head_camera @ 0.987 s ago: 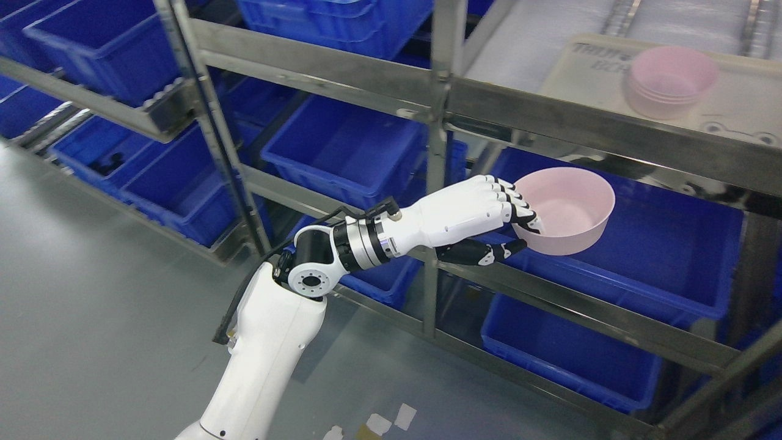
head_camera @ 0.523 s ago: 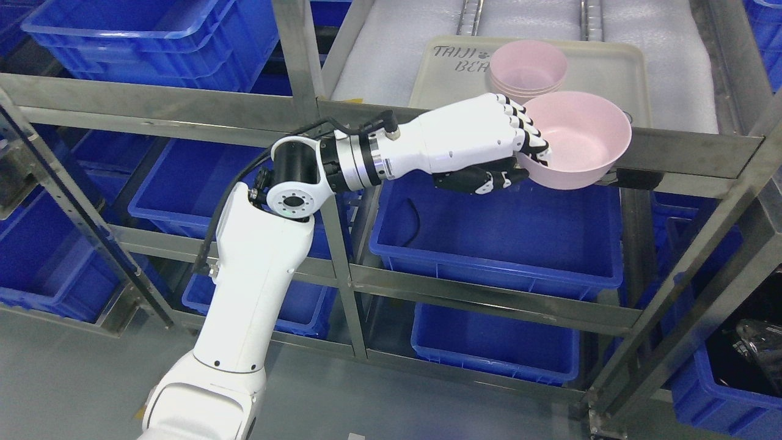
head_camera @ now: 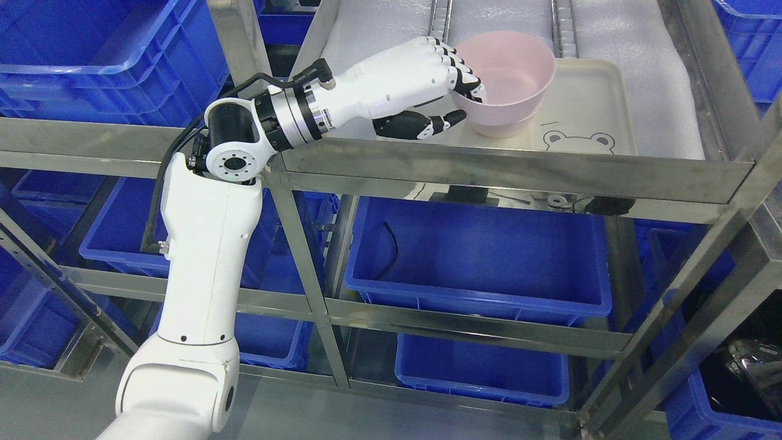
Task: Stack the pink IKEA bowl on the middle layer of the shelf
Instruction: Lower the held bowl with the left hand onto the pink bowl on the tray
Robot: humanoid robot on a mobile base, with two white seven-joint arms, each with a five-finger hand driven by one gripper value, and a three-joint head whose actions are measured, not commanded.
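Note:
My left hand (head_camera: 459,101) is shut on the near-left rim of a pink bowl (head_camera: 510,76), fingers inside and thumb (head_camera: 427,125) under the outside wall. The bowl is held upright above the stack of pink bowls (head_camera: 504,129), whose lowest edge shows beneath it. The stack stands on a beige tray with a bear drawing (head_camera: 580,122) on the metal shelf layer (head_camera: 501,168). My left arm (head_camera: 201,244) rises from the lower left. The right hand does not show.
Blue plastic bins (head_camera: 482,256) fill the shelf layers below and the racks at left (head_camera: 91,55). Steel uprights (head_camera: 305,275) and rails frame the shelf. White foam padding (head_camera: 617,36) lies behind the tray. A dark object sits in a bin at the lower right (head_camera: 751,360).
The camera has shifted. My left hand has carried the pink bowl up over the shelf rail and to above the stack of pink bowls on the tray.

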